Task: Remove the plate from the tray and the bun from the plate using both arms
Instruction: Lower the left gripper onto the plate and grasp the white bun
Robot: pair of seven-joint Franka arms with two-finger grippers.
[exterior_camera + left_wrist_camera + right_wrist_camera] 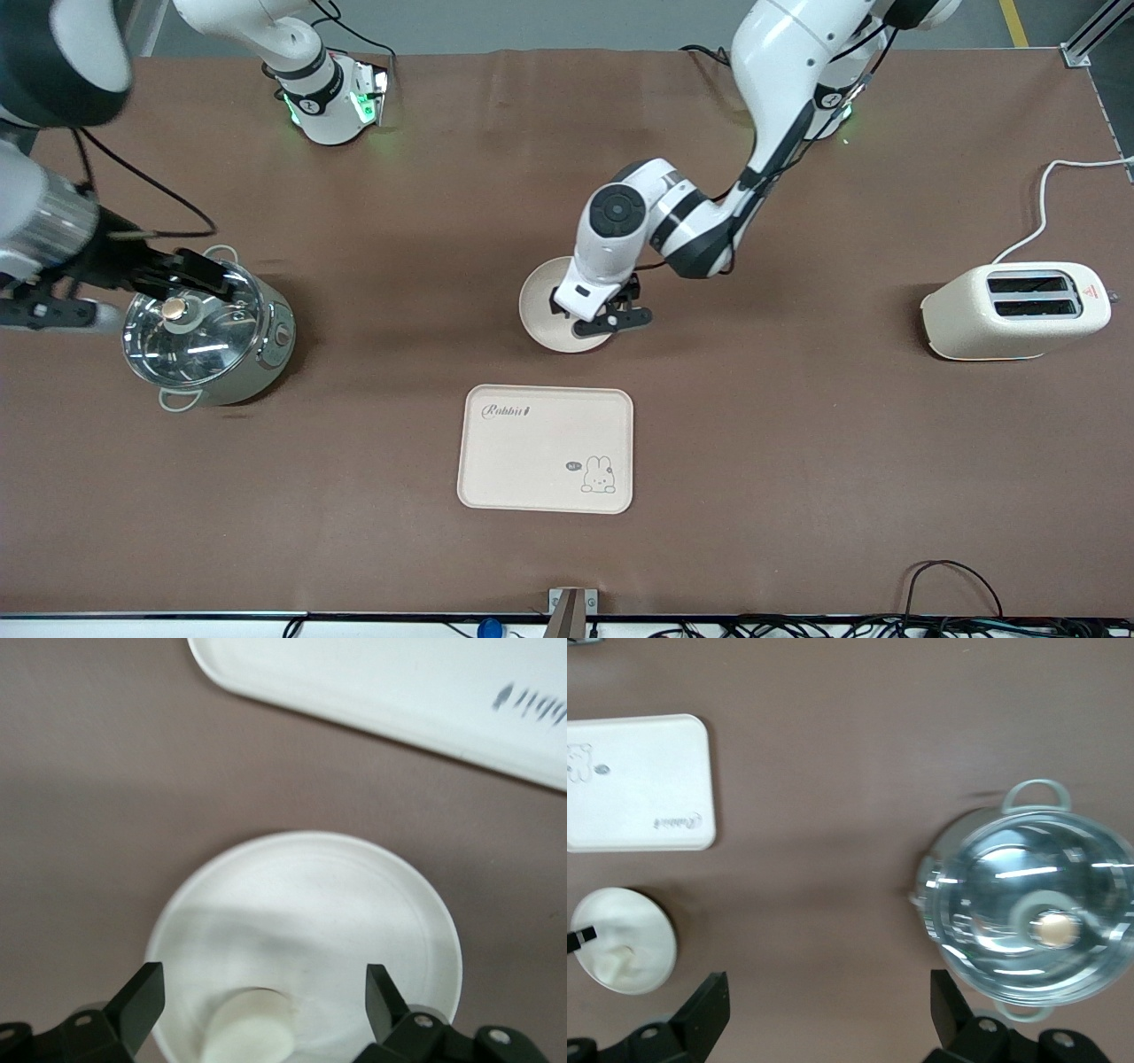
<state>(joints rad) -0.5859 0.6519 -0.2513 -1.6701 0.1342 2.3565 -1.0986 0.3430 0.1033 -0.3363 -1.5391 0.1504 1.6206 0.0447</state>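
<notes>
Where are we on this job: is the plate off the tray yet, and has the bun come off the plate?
Done: the plate sits on the table, off the tray, which is bare. In hand: the left end effector hangs open over the plate, straddling the bun, not gripping it. Left: lifting the bun off the plate. The right end effector waits open above the table beside the pot.

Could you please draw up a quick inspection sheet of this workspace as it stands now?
Surface: brown table, flat.
Job's things: plate on the table, off the tray; bun lies on the plate.
Clutter: glass-lidded pot at the right arm's end; toaster at the left arm's end.
Grippers: left gripper open over the plate, astride the bun; right gripper open, above the table beside the pot.
Cables: toaster cord; wires at the edge nearest the camera.
Surroundings: grey floor with a yellow line, and a metal rail, beyond the table.
</notes>
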